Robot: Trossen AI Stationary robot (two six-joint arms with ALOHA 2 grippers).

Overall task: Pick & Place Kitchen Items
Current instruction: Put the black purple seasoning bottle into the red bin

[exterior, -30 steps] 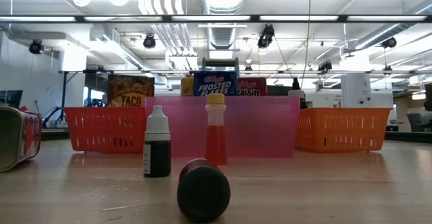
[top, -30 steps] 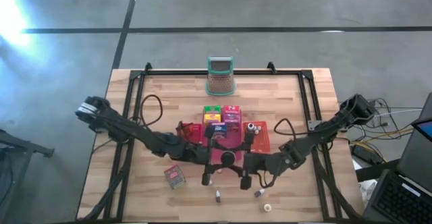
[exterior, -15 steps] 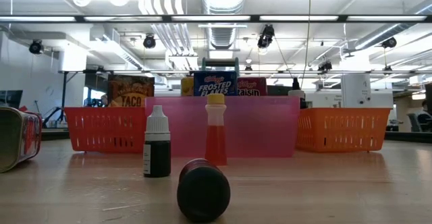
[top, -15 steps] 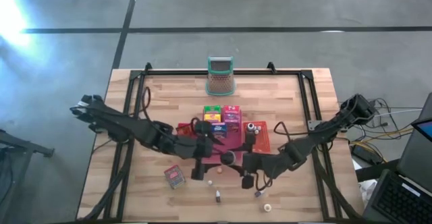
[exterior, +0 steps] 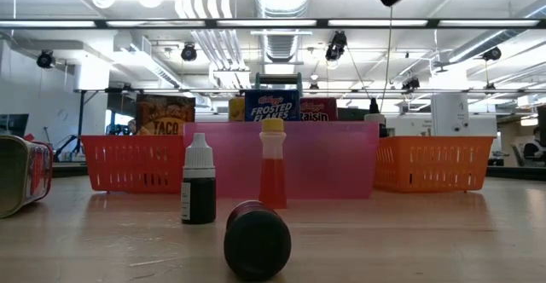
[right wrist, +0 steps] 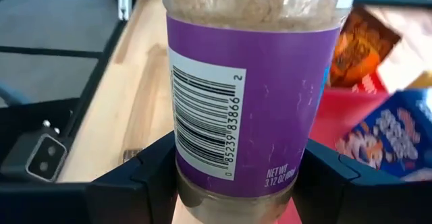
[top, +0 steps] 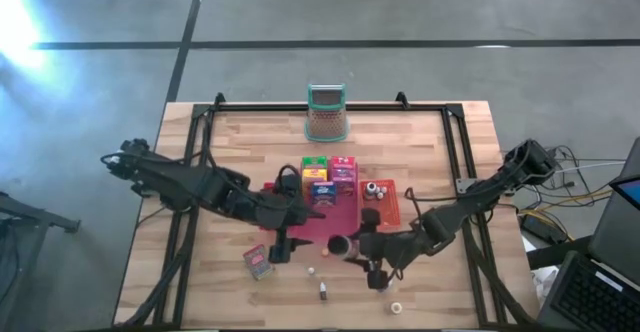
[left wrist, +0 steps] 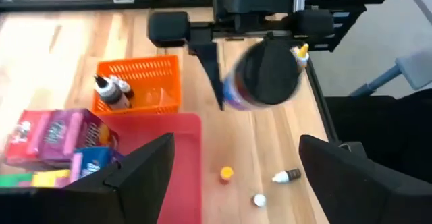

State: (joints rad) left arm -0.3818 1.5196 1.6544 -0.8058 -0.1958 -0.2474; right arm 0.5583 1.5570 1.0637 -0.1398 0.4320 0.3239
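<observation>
A spice jar [top: 338, 244] with a dark cap and a purple label [right wrist: 236, 116] hangs over the near rim of the pink tray [top: 345, 224], with my right gripper [top: 354, 248] shut on it. The left wrist view shows the jar's cap [left wrist: 266, 75] end-on. My left gripper [top: 278, 247] stands open to the jar's left, its fingers [left wrist: 142, 177] wide apart with nothing between them. Several small boxes [top: 325, 172] stand on the tray's far part. Small bottles [top: 375, 189] stand in the orange basket [top: 388, 207]. My right gripper pinches the jar between its two fingers [right wrist: 155, 177] at the lower part of the label [right wrist: 202, 173], near the jar's bottom end. The fingers come roughly level from the table's right and lie along the jar. The jar is lifted clear, its cap toward the table's left.
A red tin [top: 257, 262] lies left of the tray by the near edge. Loose small bottles [top: 323, 292] [top: 380, 287] and caps [top: 395, 307] lie near the front edge. In the low view two bottles [exterior: 198, 181] [exterior: 273, 164] stand upright. The box grater [top: 326, 114] stands at the far edge.
My left gripper has drawn back from the jar toward the table's left edge. The jar stays in my right gripper, has come a little toward the near edge, and now shows at the top of the low view.
</observation>
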